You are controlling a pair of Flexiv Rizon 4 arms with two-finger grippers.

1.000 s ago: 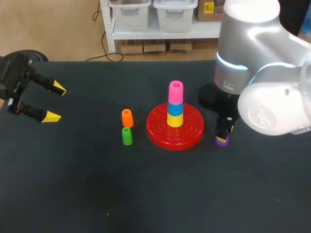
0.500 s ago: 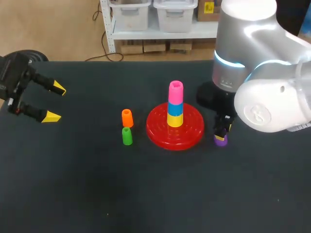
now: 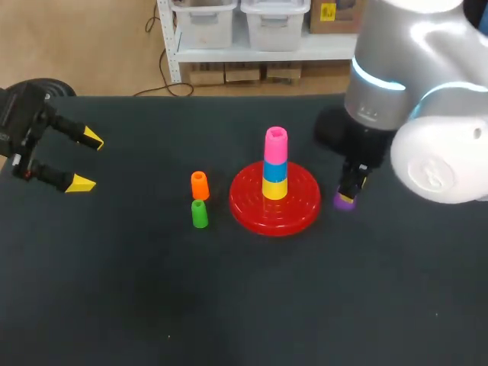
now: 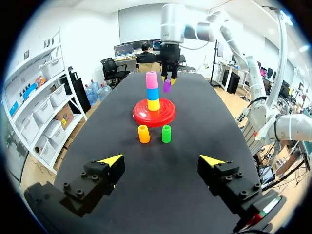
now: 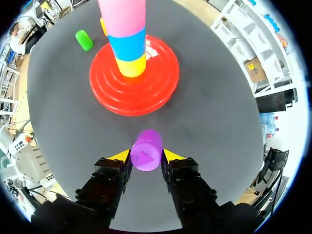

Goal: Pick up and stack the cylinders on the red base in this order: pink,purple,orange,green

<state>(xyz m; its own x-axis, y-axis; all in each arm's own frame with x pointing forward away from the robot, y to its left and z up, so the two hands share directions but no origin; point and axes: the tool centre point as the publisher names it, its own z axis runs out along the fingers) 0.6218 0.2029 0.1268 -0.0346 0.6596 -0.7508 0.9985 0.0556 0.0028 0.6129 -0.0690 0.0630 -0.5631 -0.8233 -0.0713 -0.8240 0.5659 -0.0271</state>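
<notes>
R gripper (image 5: 146, 156) is clamped on the purple cylinder (image 5: 145, 152), both yellow tips pressing its sides, cyl. held clear of the table (image 5: 219, 112). Red base (image 5: 134, 83) sits just ahead of those fingers w/ yellow piece (image 5: 130, 66), blue piece (image 5: 127, 46) & pink cylinder (image 5: 122, 14) stacked on it. L gripper (image 4: 161, 160) is spread wide w/ nothing in it; orange cylinder (image 4: 143, 134) & green cylinder (image 4: 166, 133) stand side by side ahead of it, nearer than the base.
</notes>
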